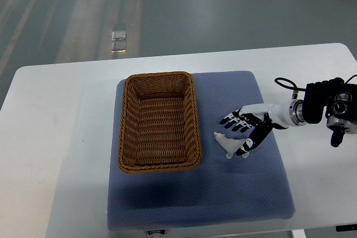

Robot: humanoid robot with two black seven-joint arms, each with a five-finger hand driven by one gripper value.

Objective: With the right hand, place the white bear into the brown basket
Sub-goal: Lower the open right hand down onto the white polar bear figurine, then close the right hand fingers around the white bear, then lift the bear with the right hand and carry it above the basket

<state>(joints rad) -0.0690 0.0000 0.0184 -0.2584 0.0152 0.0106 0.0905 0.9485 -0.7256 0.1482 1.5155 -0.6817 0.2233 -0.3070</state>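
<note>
With the right robot hand [246, 131] spread around the bear [226, 143] lying beside the basket [159, 121], we judge it light, rigid, best pinched mid-body.

Single top view, steep downward look from robot's side, medium distance, covering whole table [67, 110].

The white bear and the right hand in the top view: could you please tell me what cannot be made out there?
- White bear: its right part is hidden behind the right hand; too small for detail.
- Grip: whether the fingers touch the bear cannot be told.
- Left arm: out of view.
- Brown basket: fully visible.
</note>
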